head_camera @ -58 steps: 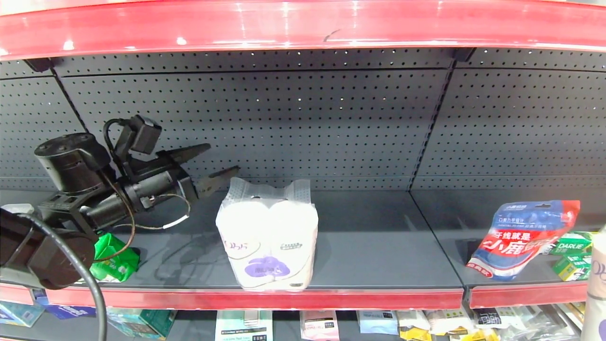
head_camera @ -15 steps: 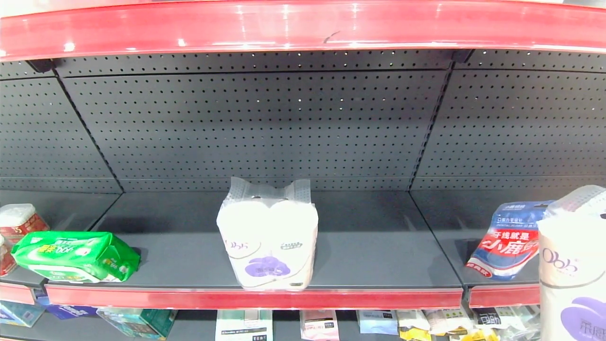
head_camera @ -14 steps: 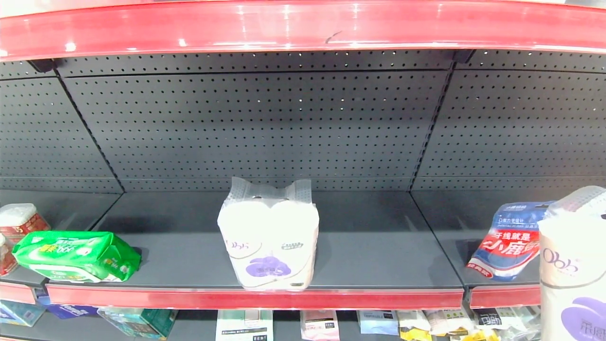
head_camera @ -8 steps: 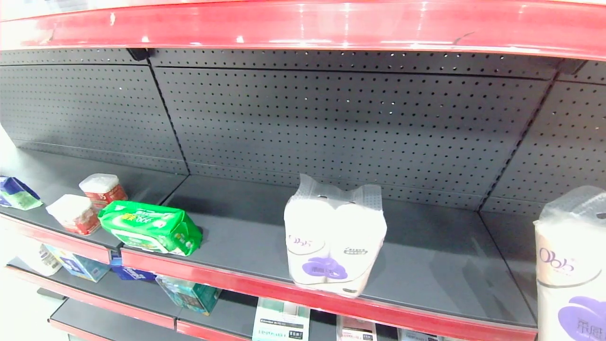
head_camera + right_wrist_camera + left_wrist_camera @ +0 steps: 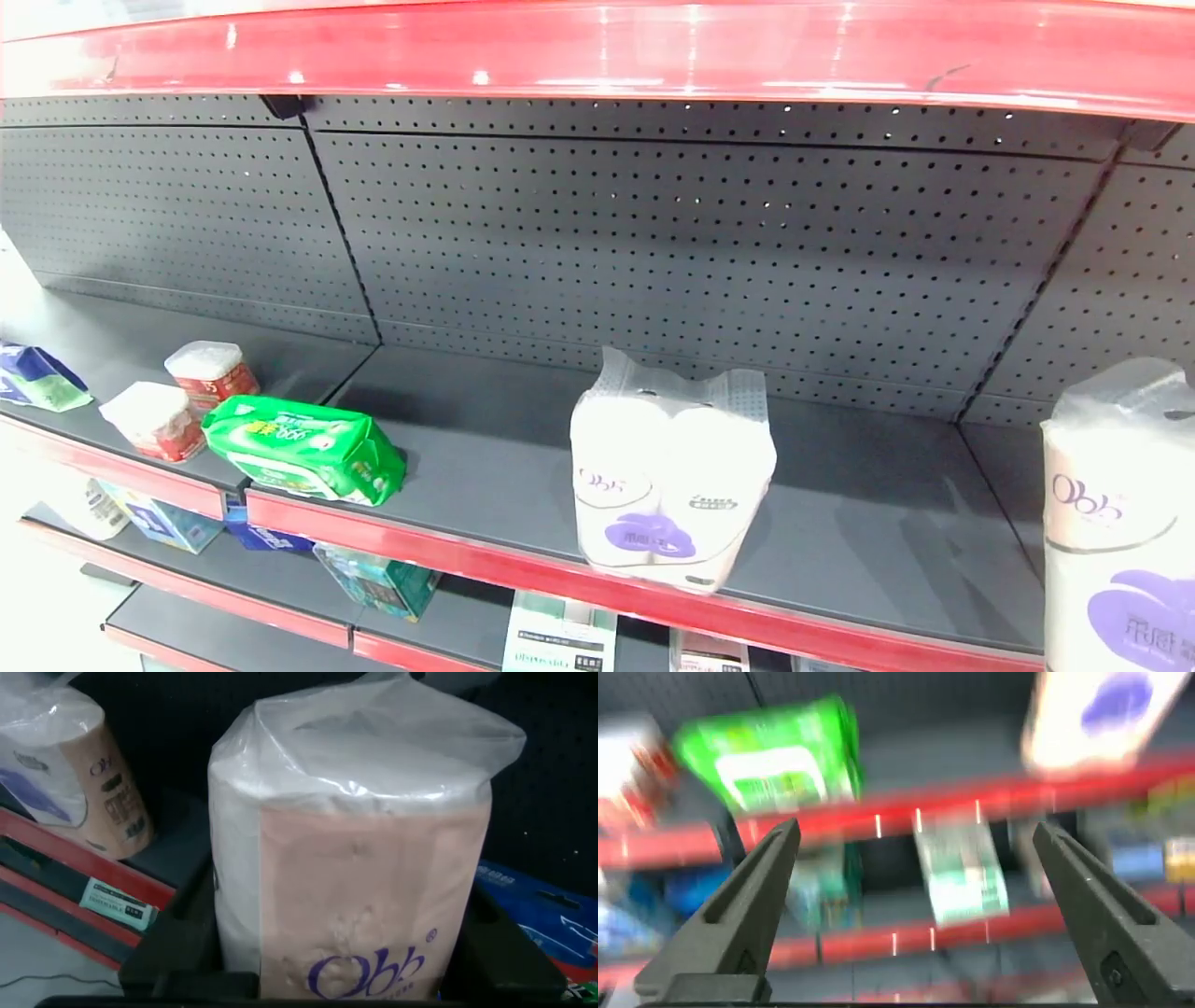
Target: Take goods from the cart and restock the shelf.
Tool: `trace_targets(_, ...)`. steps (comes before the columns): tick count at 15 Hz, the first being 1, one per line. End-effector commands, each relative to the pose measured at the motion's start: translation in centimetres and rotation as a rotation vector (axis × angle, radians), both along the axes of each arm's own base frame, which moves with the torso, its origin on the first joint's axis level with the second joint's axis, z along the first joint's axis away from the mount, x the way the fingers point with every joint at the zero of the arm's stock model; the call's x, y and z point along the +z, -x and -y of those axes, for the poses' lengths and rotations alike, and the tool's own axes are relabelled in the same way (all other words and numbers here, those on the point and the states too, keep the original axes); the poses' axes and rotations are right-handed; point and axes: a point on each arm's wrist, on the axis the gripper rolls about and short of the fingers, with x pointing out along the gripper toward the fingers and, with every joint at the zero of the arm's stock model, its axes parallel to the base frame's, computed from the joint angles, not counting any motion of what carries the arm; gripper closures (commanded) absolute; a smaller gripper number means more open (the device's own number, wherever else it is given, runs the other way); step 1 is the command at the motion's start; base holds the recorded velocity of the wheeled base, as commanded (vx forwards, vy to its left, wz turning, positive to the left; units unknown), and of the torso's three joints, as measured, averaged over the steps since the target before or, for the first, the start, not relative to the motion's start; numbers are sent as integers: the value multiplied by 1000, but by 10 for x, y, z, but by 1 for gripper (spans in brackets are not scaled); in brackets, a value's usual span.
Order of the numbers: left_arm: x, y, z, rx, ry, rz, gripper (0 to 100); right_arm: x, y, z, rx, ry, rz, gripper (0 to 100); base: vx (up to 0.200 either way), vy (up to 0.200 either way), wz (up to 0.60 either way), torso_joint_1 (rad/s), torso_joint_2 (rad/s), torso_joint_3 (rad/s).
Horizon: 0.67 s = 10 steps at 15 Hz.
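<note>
A white toilet paper pack (image 5: 672,476) with a purple label stands on the dark shelf (image 5: 485,448) near its red front edge. A second toilet paper pack (image 5: 1120,523) is at the far right of the head view, level with the shelf. My right gripper (image 5: 346,961) is shut on this pack (image 5: 364,859), one dark finger on each side. The standing pack (image 5: 70,765) sits beside it. My left gripper (image 5: 915,831) is open and holds nothing. It faces the shelf's front below the green wipes pack (image 5: 775,756).
The green wipes pack (image 5: 303,448) lies on the shelf left of the standing pack. Two red-and-white cups (image 5: 215,373) and a blue-green pouch (image 5: 33,378) sit farther left. A blue pouch (image 5: 551,905) lies behind the held pack. Lower shelves hold boxed goods (image 5: 373,579).
The head camera has turned left, shifting the whole shelf to the right. My left arm has withdrawn from the shelf. The held pack has come further into view at the right edge.
</note>
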Motion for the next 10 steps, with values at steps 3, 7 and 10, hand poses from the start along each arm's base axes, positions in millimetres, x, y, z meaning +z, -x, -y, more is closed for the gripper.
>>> trace_targets(3, -11, -6, 0, 35, 93, 0, 0, 1, -26, -1, 35, -17, -56, 100, 0, 0, 0, 0, 0, 0)
trace_targets(7, -11, -7, -2, 179, 51, 11, 0, 2, -39, -1, 52, -21, -80, 100, 0, 0, 0, 0, 0, 0)
trace_targets(10, -11, -7, -4, 278, 127, 3, 0, 0, -42, -1, 54, -22, -97, 100, 0, 0, 0, 0, 0, 0)
